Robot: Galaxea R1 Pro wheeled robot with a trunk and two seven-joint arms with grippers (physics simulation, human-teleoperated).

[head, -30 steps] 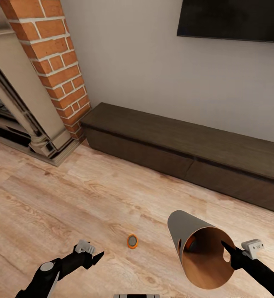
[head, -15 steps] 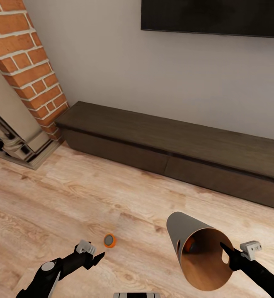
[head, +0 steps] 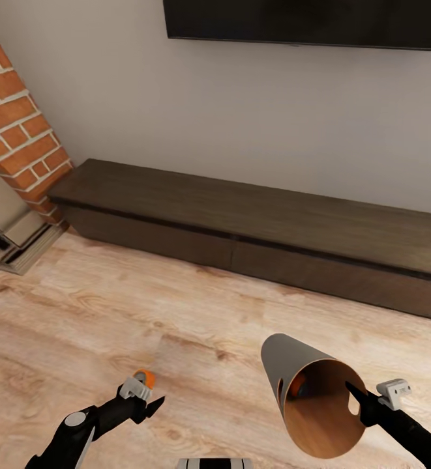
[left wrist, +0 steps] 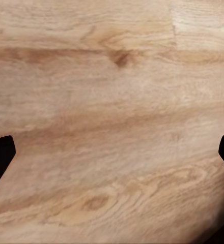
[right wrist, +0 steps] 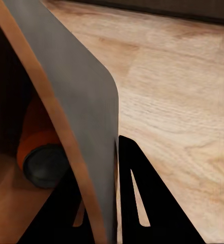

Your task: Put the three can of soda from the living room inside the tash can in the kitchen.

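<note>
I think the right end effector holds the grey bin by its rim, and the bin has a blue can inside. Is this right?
Not quite. The can inside the bin is orange, not blue; the right wrist view shows it clearly. The right end effector does hold the bin by its rim.

A light wood plank floor (head: 111,312) with strong grain and dark knots spreads across the foreground. A long, low dark-brown media console (head: 254,228) stands on it against a plain pale grey wall (head: 208,124), running from the left to the right edge. Above the console a black flat-screen television (head: 306,23) is mounted on the wall. At the left stands a red brick fireplace column (head: 16,130), with a beige stepped surround (head: 6,228) at its base
</note>
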